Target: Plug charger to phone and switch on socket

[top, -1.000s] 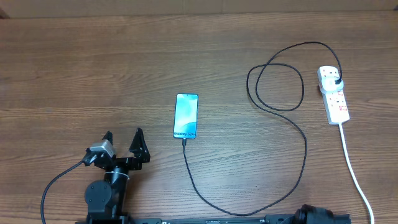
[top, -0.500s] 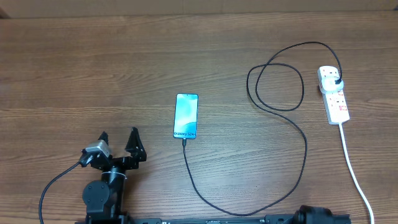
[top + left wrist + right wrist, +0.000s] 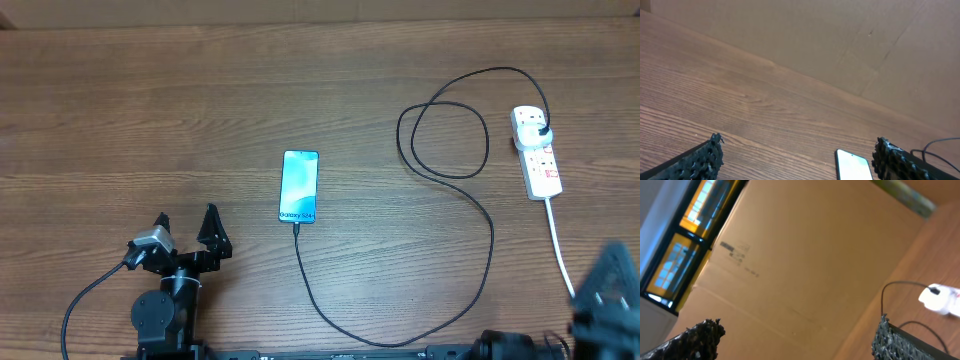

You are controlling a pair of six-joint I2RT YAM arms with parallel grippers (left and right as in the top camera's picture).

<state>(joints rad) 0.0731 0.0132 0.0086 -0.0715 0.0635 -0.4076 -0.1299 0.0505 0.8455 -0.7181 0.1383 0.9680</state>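
The phone (image 3: 300, 186) lies mid-table with its blue-teal screen lit; it also shows in the left wrist view (image 3: 854, 165). The black charger cable (image 3: 480, 215) runs from the phone's near end, loops right, and its black plug (image 3: 542, 130) sits in the white socket strip (image 3: 537, 152), which also shows in the right wrist view (image 3: 940, 298). My left gripper (image 3: 185, 228) is open and empty, left of and nearer than the phone. My right gripper (image 3: 610, 290) is a blurred dark shape at the lower right edge; its fingers (image 3: 797, 342) are wide apart and empty.
The socket's thick white lead (image 3: 570, 270) runs toward the table's near right edge. A cardboard wall (image 3: 840, 35) stands along the far edge of the wooden table (image 3: 150, 120).
My left gripper has barely moved. My right gripper has come into the overhead view at the lower right.
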